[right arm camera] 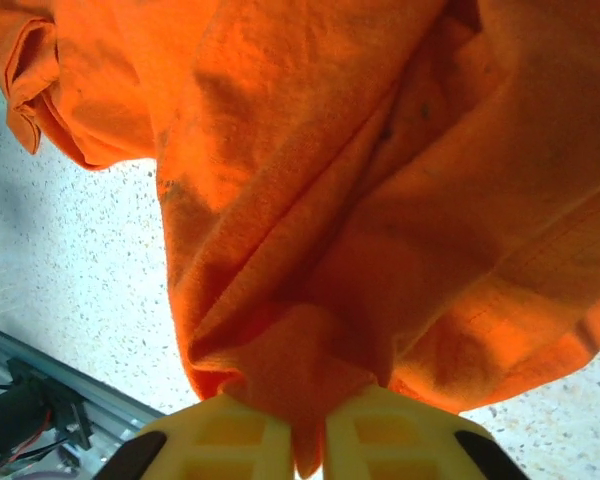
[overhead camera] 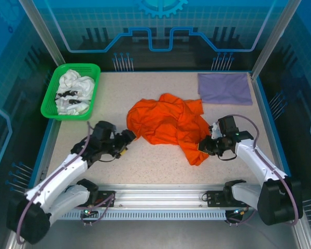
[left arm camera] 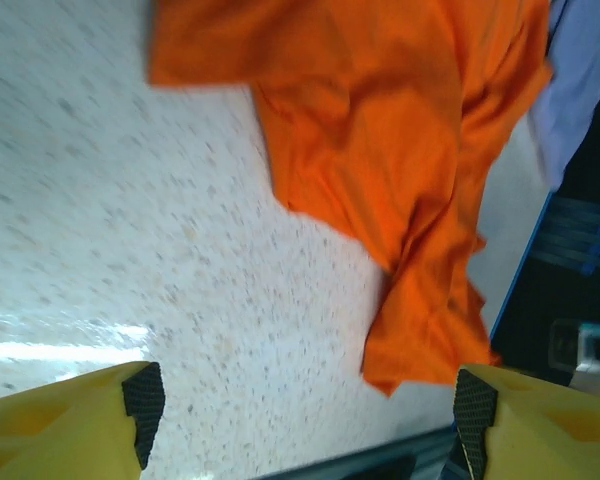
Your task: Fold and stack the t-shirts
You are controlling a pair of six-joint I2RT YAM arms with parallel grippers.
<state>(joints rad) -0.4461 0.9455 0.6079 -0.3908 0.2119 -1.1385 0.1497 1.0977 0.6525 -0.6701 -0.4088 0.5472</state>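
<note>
The crumpled orange t-shirt (overhead camera: 168,124) fills the middle of the worktop (overhead camera: 145,166), blocking any straight path across the centre. Bare worktop lies open at upper middle, between the green basket (overhead camera: 67,116) at upper left and the folded lavender t-shirt (overhead camera: 224,88) at upper right, and in a wide band along the lower middle above the rail (overhead camera: 160,196). The left gripper (overhead camera: 128,138), jaws apart on nothing, stands just left of the orange cloth; the right gripper (overhead camera: 203,147), jaws pinched on its lower right edge, closes that side.
</note>
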